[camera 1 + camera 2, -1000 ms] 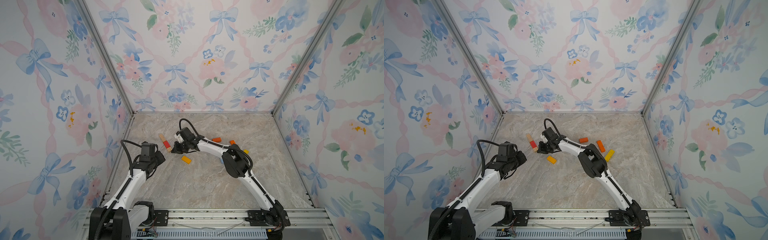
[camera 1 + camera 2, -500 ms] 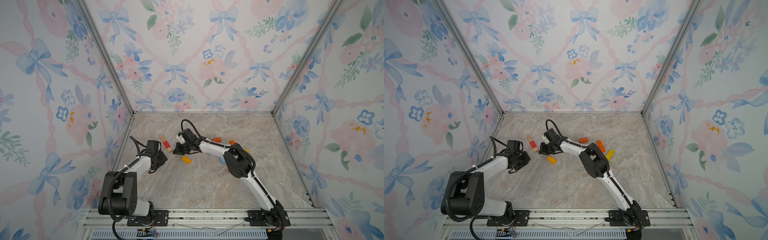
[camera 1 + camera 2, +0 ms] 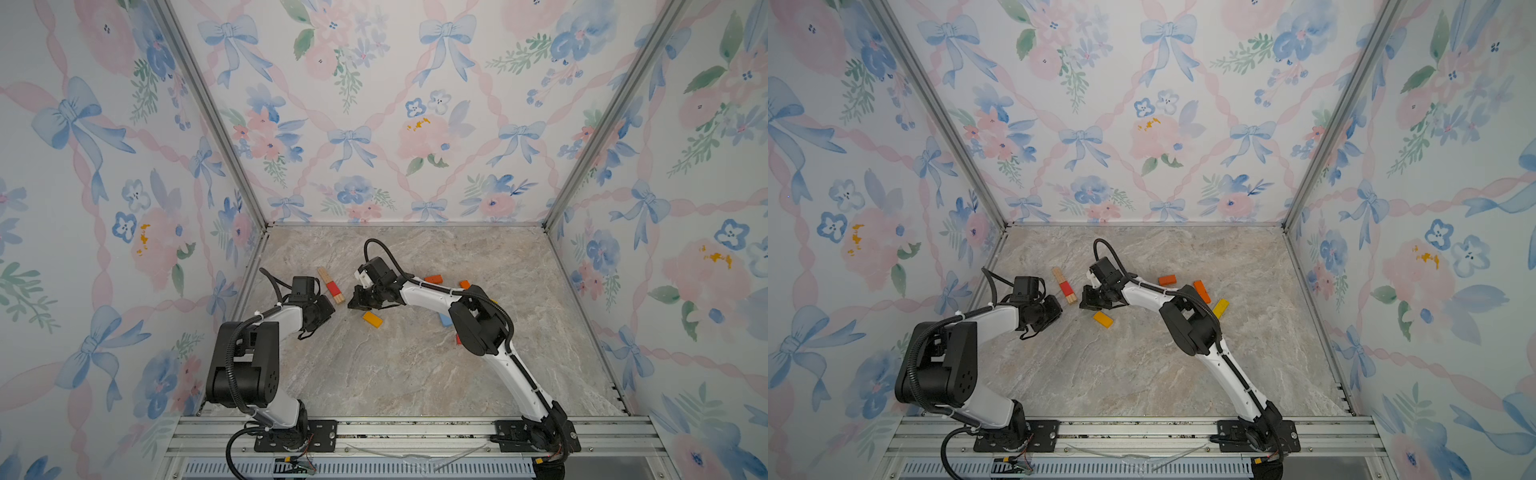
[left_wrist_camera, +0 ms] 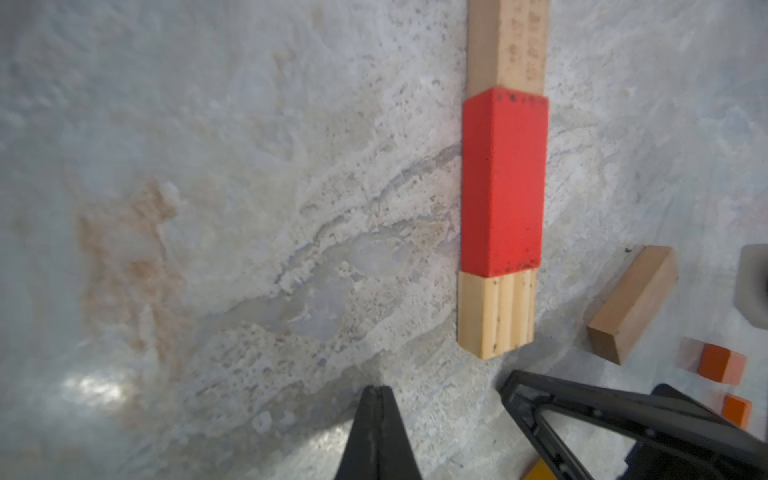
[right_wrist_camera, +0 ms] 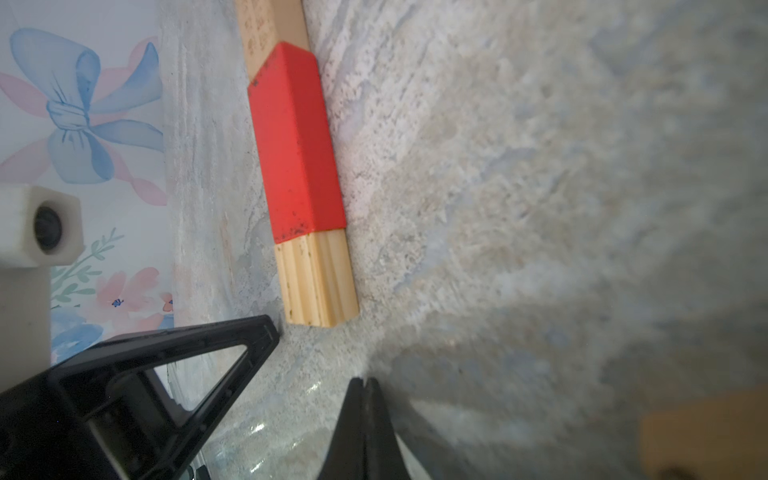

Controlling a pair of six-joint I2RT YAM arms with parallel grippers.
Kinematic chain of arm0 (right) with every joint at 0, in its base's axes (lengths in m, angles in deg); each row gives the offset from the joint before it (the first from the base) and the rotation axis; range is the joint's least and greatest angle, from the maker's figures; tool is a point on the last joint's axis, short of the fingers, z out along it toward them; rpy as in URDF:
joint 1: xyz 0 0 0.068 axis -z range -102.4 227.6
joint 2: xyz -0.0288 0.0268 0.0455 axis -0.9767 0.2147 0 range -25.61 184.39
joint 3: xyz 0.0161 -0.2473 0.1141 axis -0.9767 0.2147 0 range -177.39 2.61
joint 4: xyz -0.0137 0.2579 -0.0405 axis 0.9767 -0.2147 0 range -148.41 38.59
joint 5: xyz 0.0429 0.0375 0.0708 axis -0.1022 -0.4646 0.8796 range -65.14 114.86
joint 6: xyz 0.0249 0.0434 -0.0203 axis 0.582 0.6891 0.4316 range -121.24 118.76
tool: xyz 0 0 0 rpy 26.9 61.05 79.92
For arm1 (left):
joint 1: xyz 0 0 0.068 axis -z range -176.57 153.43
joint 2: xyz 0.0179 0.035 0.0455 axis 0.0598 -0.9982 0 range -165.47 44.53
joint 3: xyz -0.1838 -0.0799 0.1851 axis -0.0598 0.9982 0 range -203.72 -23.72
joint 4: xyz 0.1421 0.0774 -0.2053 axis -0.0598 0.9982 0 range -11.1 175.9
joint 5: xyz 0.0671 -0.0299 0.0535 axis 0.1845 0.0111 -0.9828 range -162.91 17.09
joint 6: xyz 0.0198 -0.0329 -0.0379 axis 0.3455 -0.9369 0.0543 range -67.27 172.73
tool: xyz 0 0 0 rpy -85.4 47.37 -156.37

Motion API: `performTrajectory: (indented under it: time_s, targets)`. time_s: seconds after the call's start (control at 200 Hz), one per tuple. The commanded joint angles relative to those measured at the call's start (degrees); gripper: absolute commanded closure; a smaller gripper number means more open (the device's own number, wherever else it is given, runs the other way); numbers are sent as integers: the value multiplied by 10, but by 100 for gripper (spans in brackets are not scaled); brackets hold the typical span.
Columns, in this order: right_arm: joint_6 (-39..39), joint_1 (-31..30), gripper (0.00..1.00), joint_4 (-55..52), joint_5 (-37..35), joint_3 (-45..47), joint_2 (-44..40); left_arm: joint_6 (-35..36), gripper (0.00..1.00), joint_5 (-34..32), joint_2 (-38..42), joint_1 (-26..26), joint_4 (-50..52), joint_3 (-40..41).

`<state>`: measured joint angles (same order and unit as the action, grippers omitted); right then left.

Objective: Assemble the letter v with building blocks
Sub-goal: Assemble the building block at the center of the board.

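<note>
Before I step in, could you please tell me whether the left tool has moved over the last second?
Yes. The left tool has shifted toward the red block, which has stayed put, and now sits close to it.

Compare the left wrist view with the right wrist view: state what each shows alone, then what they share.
Left wrist only: two orange blocks and a loose plain wooden block. Right wrist only: the bow-patterned wall and an unidentifiable tan blur. Both: the line of wooden bar, red block and ribbed wooden block on the marble surface, and the shut left hand and right hand.
</note>
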<state>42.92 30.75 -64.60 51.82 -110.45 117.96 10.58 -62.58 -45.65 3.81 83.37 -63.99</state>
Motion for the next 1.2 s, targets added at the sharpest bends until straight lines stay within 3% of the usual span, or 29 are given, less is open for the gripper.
performTrajectory:
  time_s: [0.0,1.195]
  targets:
    - [-1,8,100,-43,-26,27,-7,-7,100,21,-23,-4,-2,-2]
    - [8,10,100,-32,-24,40,-6,-23,100,58,-78,-4,-33,-11]
